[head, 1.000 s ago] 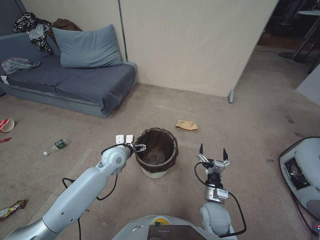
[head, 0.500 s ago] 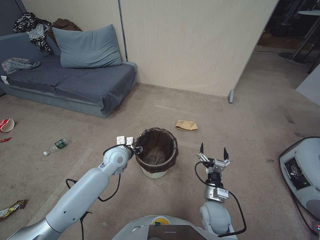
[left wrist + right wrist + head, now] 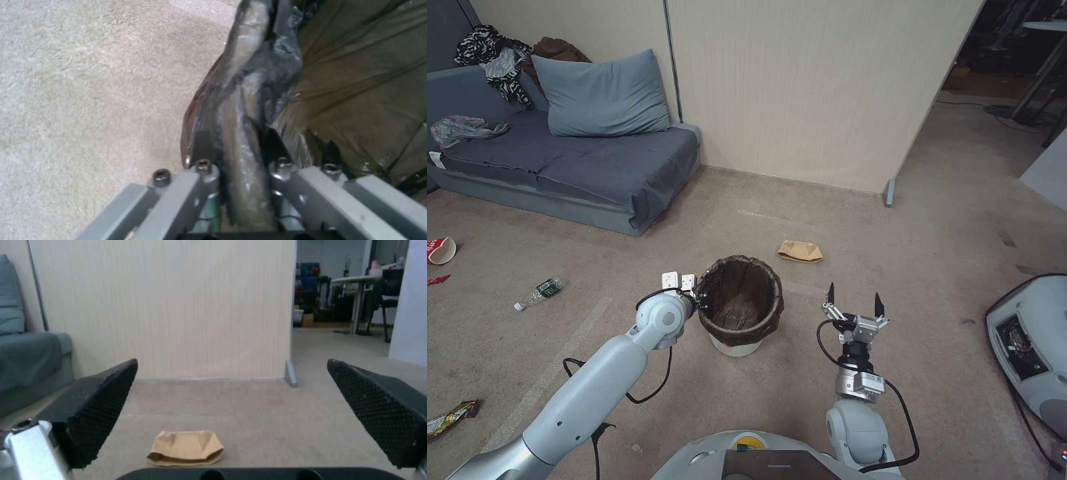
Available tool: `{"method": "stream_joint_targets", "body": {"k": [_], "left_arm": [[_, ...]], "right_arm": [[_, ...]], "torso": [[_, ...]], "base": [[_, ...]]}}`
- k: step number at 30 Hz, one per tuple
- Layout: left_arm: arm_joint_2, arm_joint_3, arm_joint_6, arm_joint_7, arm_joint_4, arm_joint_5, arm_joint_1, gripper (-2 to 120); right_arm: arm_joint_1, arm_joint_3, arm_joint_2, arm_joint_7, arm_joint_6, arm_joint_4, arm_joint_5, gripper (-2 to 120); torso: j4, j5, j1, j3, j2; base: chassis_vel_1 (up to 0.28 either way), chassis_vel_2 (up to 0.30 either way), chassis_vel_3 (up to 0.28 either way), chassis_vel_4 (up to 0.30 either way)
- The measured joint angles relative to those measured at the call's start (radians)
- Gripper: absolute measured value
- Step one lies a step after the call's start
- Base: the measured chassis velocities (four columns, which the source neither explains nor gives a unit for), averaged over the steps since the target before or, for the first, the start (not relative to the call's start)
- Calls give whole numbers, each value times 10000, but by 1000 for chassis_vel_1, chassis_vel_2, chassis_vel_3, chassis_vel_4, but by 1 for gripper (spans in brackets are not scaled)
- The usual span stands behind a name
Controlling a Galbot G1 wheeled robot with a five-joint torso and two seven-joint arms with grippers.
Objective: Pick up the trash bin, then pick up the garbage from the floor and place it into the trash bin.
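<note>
While standing on beige carpet (image 3: 934,220) near a cream partition wall (image 3: 800,87): trash bin (image 3: 739,308), white with brown liner, upright on the floor just ahead. Left gripper (image 3: 700,301) at the bin's left rim, jaws closed onto the liner-covered rim, 1 finger outside and 1 inside in the left wrist view (image 3: 242,156). Right gripper (image 3: 854,305) poised right of the bin, jaws spread wide, holding nothing. Tan paper bag (image 3: 800,251) flat on the floor beyond the bin, between the fingertips in the right wrist view (image 3: 186,447). Plastic bottle (image 3: 539,292), red-and-white cup (image 3: 440,250) and gold wrapper (image 3: 450,417) scattered well left. Grey sofa (image 3: 560,167) with pillow (image 3: 602,95) along the wall.
</note>
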Motion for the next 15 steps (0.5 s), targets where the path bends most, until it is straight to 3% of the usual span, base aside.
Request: {"method": "stream_joint_targets", "body": {"k": [5, 15], "left_arm": [[-23, -12, 0, 9, 1, 7, 2, 0], [-35, -34, -57, 102, 18, 154, 9, 0]], "right_arm": [[-18, -2, -14, 19, -7, 7, 11, 100], [-54, 33, -4, 68, 66, -1, 6, 100]], "torso": [[-2, -3, 0, 1, 0], [-3, -4, 0, 1, 0]], "base": [[0, 0, 0, 0], [0, 0, 0, 0]]}}
